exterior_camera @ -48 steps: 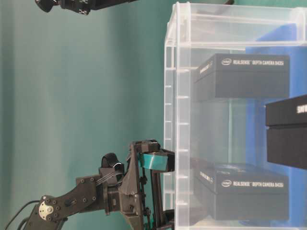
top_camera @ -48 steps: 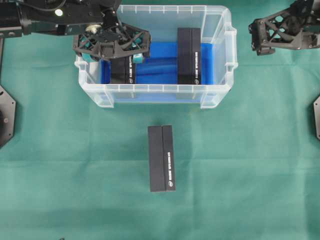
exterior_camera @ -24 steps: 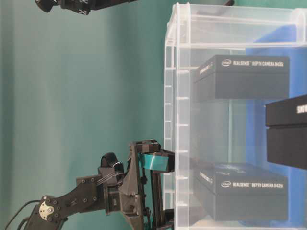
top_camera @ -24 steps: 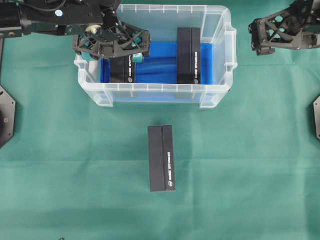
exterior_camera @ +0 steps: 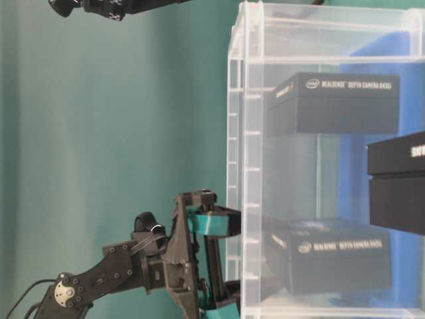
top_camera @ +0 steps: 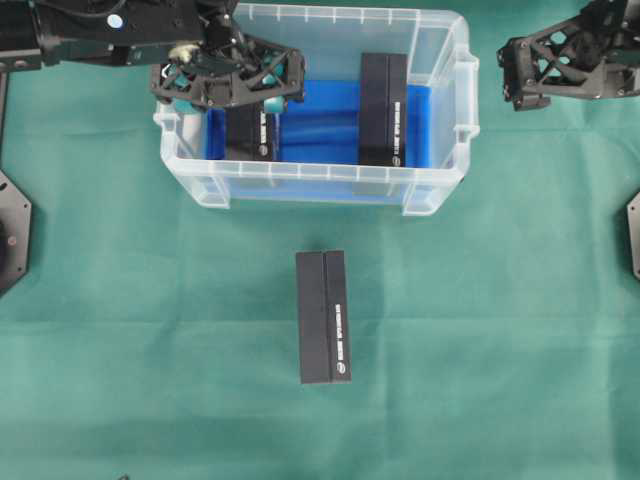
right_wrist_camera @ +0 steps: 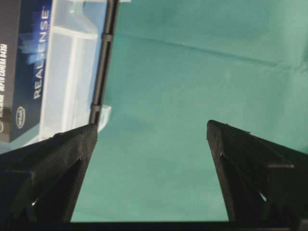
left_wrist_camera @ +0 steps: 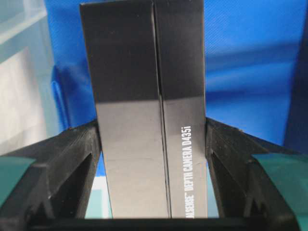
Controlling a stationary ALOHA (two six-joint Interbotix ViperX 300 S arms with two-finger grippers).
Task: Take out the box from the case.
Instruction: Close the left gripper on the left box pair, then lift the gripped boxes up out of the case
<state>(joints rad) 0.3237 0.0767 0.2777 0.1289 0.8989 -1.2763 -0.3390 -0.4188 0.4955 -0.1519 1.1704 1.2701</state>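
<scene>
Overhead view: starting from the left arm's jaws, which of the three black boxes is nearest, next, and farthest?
1. The left box in the case, directly between the left gripper jaws, at the case's left end.
2. The right box in the case, toward its right end.
3. The box on the table, outside the case, well below it in the picture.

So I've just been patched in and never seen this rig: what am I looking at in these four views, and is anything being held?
Two robot arms work over a green cloth. One camera looks straight down, one looks from table level and appears turned sideways, and one sits on each wrist. The clear case holds two black boxes on blue cloth. A third black box lies outside on the green cloth. The left end effector reaches into the case, its fingers against both sides of the left-hand box, so it looks gripped. Whether it is lifted I cannot tell. The right end effector is open over bare cloth beside the case, holding nothing.
</scene>
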